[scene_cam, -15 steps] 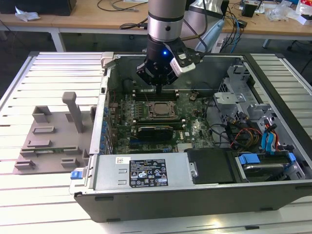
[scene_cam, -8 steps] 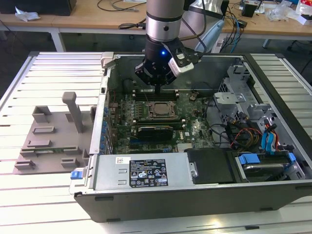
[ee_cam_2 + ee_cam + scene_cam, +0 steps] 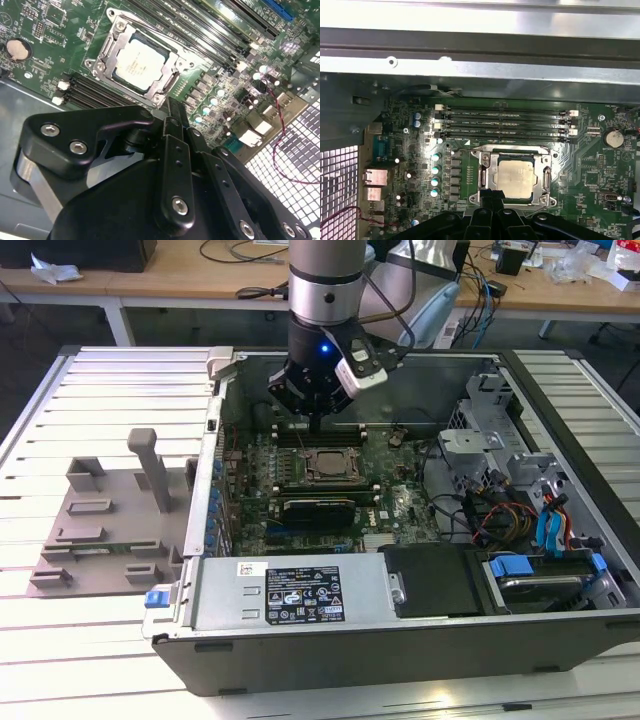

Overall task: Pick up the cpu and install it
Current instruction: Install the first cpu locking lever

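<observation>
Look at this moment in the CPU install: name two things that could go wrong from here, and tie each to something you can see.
1. The cpu already lies in its socket frame, and the claw hangs just beside it; a slight drift could knock the chip askew.
2. Memory slots run close along the socket, so a sideways move might scrape them.

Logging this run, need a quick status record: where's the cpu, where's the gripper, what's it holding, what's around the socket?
cpu: seated flat in the socket frame on the motherboard, silver top up; shows in both wrist views
gripper: inside the open computer case, just beyond the socket toward the back wall
held: nothing visible in the jaws, which look closed
beside socket: memory slots along both sides, a coin battery further off
outside case: grey fixture on the exterior view's left
</observation>
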Motion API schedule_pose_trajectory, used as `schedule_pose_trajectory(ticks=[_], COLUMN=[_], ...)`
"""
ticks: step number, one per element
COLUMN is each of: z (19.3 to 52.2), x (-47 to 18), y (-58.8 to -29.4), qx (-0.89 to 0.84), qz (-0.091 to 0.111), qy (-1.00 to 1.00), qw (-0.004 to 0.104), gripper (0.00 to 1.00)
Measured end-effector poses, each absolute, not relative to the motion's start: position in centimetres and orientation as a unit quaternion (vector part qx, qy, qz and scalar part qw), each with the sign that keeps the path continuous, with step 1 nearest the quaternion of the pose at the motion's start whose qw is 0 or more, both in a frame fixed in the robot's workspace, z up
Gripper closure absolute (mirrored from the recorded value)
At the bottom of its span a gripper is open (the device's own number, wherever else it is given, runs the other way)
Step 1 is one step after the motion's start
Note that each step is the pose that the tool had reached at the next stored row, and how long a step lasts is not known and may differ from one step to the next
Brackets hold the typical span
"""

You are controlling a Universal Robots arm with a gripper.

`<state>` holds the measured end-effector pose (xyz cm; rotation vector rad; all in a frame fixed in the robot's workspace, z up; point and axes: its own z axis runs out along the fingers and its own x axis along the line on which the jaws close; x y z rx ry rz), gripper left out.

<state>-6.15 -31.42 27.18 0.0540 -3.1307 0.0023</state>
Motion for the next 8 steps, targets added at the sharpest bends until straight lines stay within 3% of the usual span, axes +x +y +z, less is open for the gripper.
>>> schedule_pose_trajectory(ticks=[8], z=[27.18], x=[-6.82], y=[-31.06], qx=[0.017], qz=[0.001], qy=[-1.0], qw=[0.005], gripper=[0.89])
